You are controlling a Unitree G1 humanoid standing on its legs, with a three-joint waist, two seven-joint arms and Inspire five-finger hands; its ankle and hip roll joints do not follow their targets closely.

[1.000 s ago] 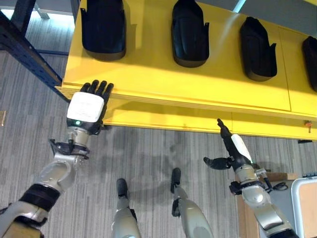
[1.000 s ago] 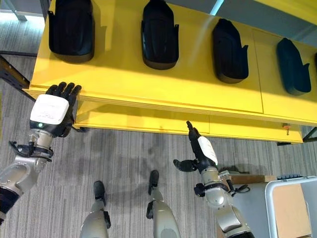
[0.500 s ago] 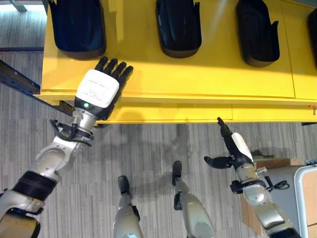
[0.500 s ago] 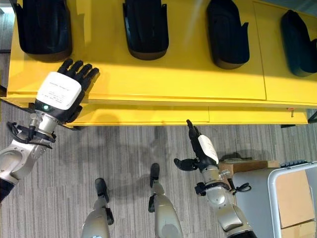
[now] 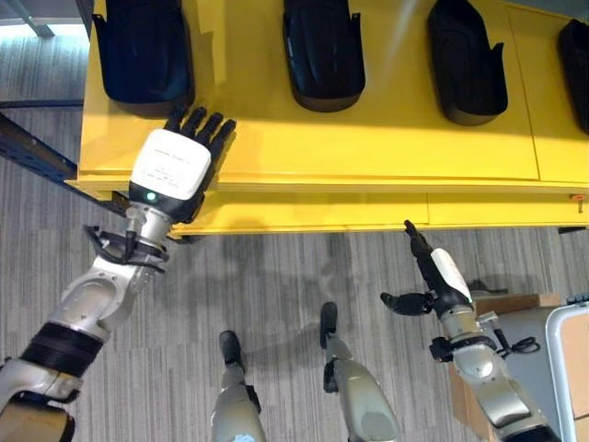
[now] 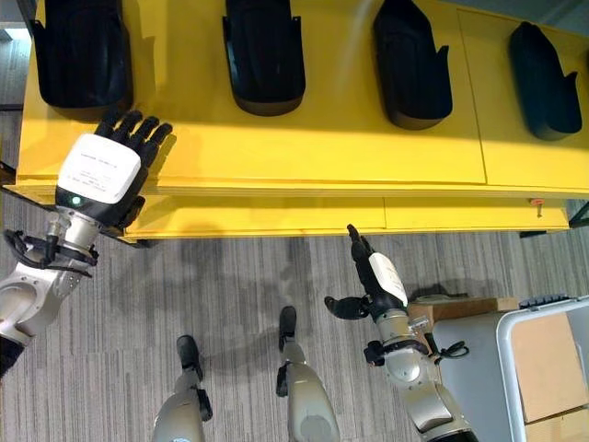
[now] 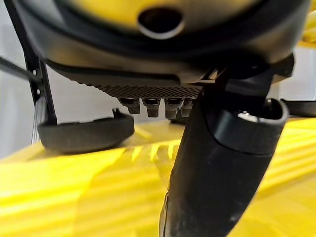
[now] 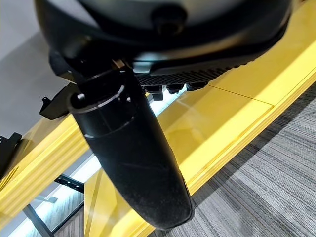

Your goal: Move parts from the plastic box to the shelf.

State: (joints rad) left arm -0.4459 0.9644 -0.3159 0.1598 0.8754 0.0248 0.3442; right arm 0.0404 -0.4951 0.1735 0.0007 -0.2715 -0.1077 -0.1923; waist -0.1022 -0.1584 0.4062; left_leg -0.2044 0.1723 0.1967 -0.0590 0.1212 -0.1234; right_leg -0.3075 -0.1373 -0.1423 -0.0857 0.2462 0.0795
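- Four black parts lie in a row on the yellow shelf [image 5: 368,138] along the top of the frame: part one [image 5: 143,51] at upper left, part two [image 5: 322,51], part three [image 5: 465,64], and part four [image 5: 575,51] at the far right edge.
- Left hand [image 5: 179,161] is at the left of the frame over the shelf's front lip, just below part one; its fingers [image 5: 204,129] are spread straight and hold nothing. The left wrist view shows a part [image 7: 86,133] lying just past the fingertips, apart from them.
- Right hand [image 5: 428,272] hangs at lower centre-right above the grey floor [image 5: 276,285], below the shelf edge; its fingers point up at the shelf, thumb out to the side, empty.
- White-rimmed box [image 6: 543,368] sits at the lower right corner of the frame, near the right arm; what shows in it looks like brown cardboard, and whether any parts are left there cannot be told.
- Judgement: both hands are free, so the next fetch from the box seems due. To do it well, the left hand should lift clear of the lip without nudging part one, and the robot should turn to the box before reaching.
- Risk: a sweeping arm could knock a placed part off the shelf.
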